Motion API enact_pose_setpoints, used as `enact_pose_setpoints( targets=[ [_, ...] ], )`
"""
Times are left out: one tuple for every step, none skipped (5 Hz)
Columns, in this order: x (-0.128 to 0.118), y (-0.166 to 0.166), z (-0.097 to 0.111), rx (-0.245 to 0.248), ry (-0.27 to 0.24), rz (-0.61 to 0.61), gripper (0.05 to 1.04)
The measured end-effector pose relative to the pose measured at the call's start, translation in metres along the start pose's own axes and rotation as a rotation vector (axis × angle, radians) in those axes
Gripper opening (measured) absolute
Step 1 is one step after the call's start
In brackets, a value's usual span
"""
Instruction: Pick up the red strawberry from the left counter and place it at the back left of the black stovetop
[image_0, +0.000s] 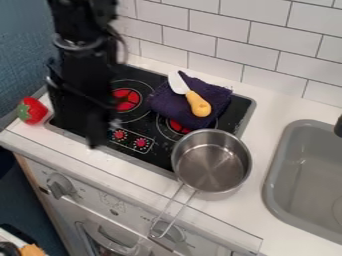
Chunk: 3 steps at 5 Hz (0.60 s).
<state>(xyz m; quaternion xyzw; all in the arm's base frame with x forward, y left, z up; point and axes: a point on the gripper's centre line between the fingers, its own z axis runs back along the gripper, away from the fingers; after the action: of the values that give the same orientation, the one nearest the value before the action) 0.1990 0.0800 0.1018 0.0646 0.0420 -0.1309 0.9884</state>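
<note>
- Hanging near the stove's (162, 172) front-left corner, the end effector (100, 134); wide or narrow, cannot tell.
- Toy strawberry (32, 110): view-left, by the bench's (270, 95) left edge.
- Pot (212, 162): view-right, handle frontward.

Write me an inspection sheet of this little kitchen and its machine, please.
Surface: pale counter, black stove set into it.
Things around the gripper: strawberry left of the stove; purple cloth on the stove, yellow-handled knife on top; metal pot at the stove's front right corner, handle toward the front.
Clutter: orange item, bottom left, cut off.
Gripper: hangs over the stove's left side.
Cables: thin dark loop beside the arm, possibly one.
Surroundings: tiled wall, grey sink.
</note>
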Motion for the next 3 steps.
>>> enact_pose_setpoints(
  targets=[
    [0.004,0.039,-0.018,0.024,0.039,-0.199,1.001],
    [0.007,0.081,-0.04,0.003,0.046,-0.287,1.001],
    [0.016,0.105,-0.041,0.027,0.02,-0.336,1.001]
  ],
)
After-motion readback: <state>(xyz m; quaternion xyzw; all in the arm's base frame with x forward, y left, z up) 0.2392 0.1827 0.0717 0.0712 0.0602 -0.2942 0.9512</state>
